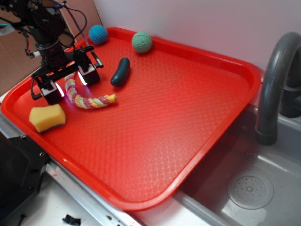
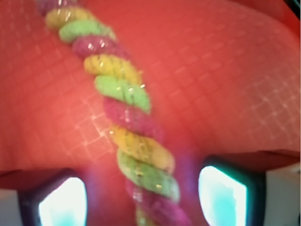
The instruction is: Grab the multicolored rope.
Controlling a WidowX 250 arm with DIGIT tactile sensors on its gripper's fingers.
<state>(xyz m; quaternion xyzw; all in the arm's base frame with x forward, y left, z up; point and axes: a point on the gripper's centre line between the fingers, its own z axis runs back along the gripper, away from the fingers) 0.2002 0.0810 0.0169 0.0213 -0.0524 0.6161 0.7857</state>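
A red tray beside a sink holds my work. The multicolored rope curls at upper left, a stretch of it between my open claw's fingers, straddled so closing should catch it; yellow sponge just below.

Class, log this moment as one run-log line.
end effector: open, straddling | pink-yellow-green twisted rope: ungrasped, on red plastic tray
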